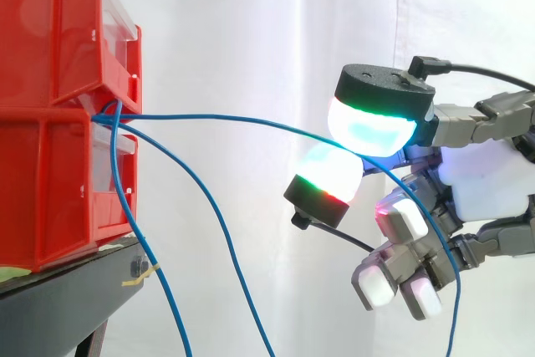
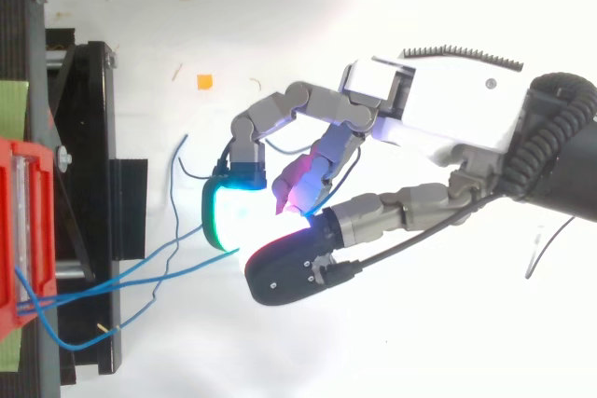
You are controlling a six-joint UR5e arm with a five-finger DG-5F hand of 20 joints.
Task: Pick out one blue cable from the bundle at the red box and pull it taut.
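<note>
The blue cable runs in a slack arc from the gap between the red bins to the hand, where two glowing fingers pinch it, the rest curled below. On the pull it could slip off the rounded pads, or snag the loose neighbouring cables hanging beside it and drag them along

Hand in from the right, fingers curled, two glowing pads closed together with one blue cable running right in between them. That cable stretches back left to the red box. The other blue strands loop slack over the black stand. An orange scrap lies beyond the hand.
</note>
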